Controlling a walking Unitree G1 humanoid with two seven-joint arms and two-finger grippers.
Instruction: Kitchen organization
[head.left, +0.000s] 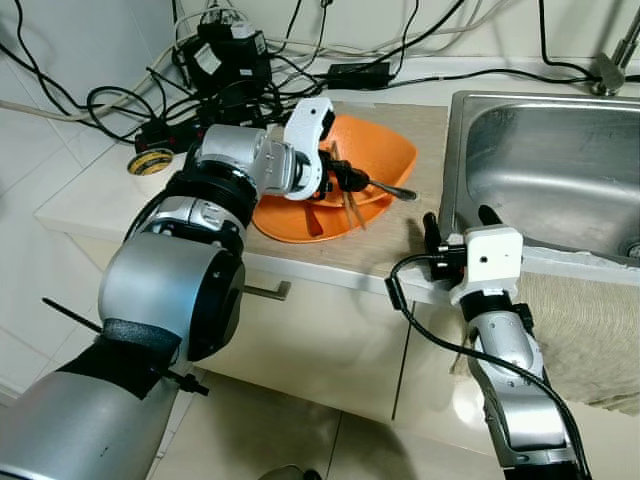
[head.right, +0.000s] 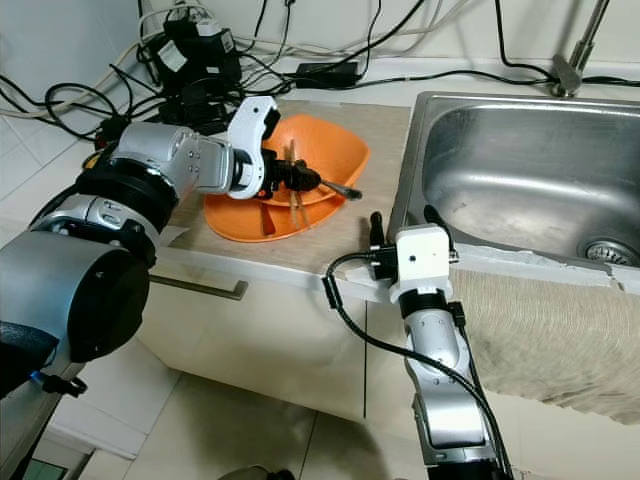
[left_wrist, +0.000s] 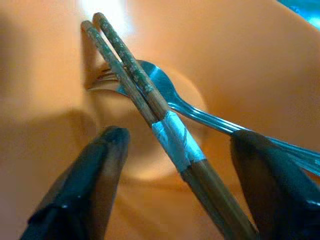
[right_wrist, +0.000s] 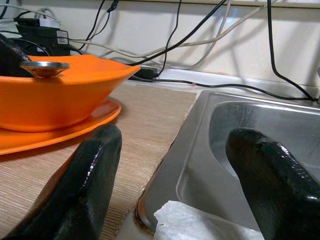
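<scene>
An orange bowl (head.left: 385, 150) sits on an orange plate (head.left: 285, 222) on the wooden counter board. Inside the bowl lie a pair of brown chopsticks (left_wrist: 145, 95), taped together, and a metal fork (left_wrist: 200, 112) crossing under them. My left gripper (head.left: 345, 180) reaches into the bowl and is open, one black finger (left_wrist: 85, 180) on each side of the chopsticks without touching them. My right gripper (head.left: 458, 222) is open and holds nothing, low at the counter's front edge by the sink's near left corner (right_wrist: 165, 200).
A steel sink (head.left: 540, 170) with a faucet (head.left: 610, 70) is on the right, and a beige towel (head.left: 580, 340) hangs over the front. Tangled black cables and power adapters (head.left: 230, 60) crowd the back. A yellow tape roll (head.left: 150, 160) lies at the left.
</scene>
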